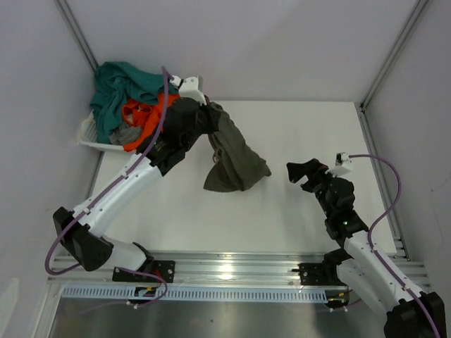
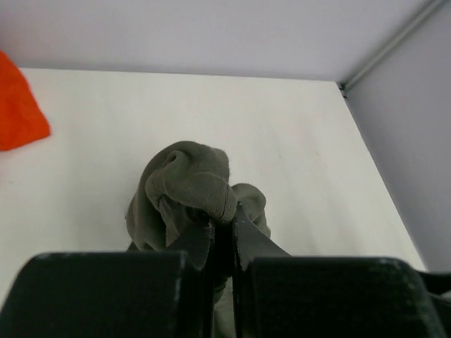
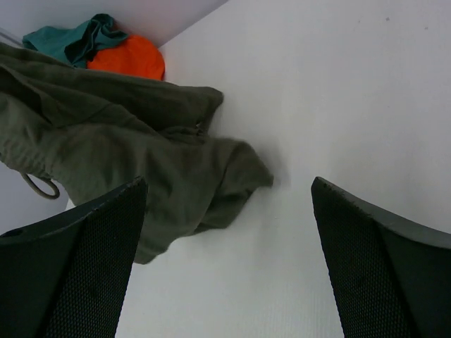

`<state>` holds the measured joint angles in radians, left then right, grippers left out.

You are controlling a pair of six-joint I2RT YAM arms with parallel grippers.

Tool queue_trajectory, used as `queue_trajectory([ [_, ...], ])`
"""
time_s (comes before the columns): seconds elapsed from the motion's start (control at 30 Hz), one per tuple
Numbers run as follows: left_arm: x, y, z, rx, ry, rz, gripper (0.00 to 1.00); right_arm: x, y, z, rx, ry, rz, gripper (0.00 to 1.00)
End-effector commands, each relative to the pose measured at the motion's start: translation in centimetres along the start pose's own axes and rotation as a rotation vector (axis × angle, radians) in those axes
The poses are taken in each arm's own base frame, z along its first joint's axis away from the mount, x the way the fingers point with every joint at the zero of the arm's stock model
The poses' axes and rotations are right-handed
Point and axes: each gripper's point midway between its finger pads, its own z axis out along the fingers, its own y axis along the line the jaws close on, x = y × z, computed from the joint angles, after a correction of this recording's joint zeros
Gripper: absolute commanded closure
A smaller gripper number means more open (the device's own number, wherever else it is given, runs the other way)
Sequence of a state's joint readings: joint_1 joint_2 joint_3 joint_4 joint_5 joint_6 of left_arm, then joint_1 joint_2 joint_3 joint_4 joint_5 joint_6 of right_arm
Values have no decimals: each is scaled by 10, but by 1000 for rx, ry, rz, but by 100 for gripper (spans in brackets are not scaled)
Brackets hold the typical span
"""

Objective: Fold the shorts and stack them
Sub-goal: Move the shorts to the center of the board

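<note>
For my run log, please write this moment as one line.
left gripper: shut on olive shorts | right gripper: open, empty | basket: other shorts inside

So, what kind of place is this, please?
Probably a robot lab cell, not a home: white walls framed by aluminium struts, a white table, and the left arm and right arm bolted to a metal rail.

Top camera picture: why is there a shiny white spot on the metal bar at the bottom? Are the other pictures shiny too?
Top external view: light glares off the metal rail. Left wrist view: no glare; the left end effector, near the lens, looks dark and a little blurry. Right wrist view: no glare; the olive shorts cast a soft shadow on the table.
</note>
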<state>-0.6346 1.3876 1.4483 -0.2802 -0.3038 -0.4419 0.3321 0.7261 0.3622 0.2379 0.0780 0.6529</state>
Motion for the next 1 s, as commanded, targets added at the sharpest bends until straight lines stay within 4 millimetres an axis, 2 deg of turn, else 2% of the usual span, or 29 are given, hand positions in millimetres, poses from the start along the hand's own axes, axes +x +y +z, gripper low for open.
queue_trajectory([
  [0.0,-40,-26,-29,105,-109,-28,100,-25,21,-6,-73,-79,-68,1],
  [0.07,-23,-16,-30,86,-87,-10,100,-28,35,-10,-158,-102,-98,1],
  [0.1,-26,-13,-37,85,-98,1,100,-20,43,-14,-225,-77,-131,2],
  [0.13,-13,-3,-35,55,-81,15,100,-20,53,-16,-272,-84,-146,3],
  [0.2,-12,2,-39,45,-90,35,100,-11,60,-15,-303,-63,-179,3],
  [0.33,-2,11,-48,41,-75,51,100,18,88,-6,-379,20,-287,5],
  [0.37,1,10,-50,50,-65,51,100,34,104,-11,-423,44,-352,7],
  [0.43,3,9,-52,52,-48,34,100,55,118,-12,-442,67,-445,8],
  [0.47,-1,8,-53,46,-49,21,100,68,138,-24,-467,48,-536,8],
  [0.53,-1,8,-54,33,-22,-21,100,87,151,-29,-477,51,-622,7],
  [0.57,-10,0,-58,60,-24,-47,100,93,161,-35,-465,37,-648,7],
  [0.63,-3,-7,-61,83,23,-68,100,105,167,-32,-462,56,-695,7],
  [0.67,-7,-10,-64,91,25,-86,100,118,162,-26,-431,86,-720,7],
  [0.73,-7,-12,-69,99,39,-114,100,128,175,-24,-416,84,-716,7],
  [0.77,-6,-12,-70,100,44,-124,100,142,163,-14,-337,97,-760,7],
  [0.8,-6,-14,-72,107,51,-150,100,146,173,-12,-321,89,-761,5],
  [0.87,-2,-17,-74,123,76,-158,100,157,168,-1,-234,89,-777,3],
  [0.9,2,-22,-76,144,99,-178,100,173,170,8,-220,110,-793,2],
  [0.97,5,-26,-79,167,121,-201,100,185,170,15,-195,124,-806,2],
])
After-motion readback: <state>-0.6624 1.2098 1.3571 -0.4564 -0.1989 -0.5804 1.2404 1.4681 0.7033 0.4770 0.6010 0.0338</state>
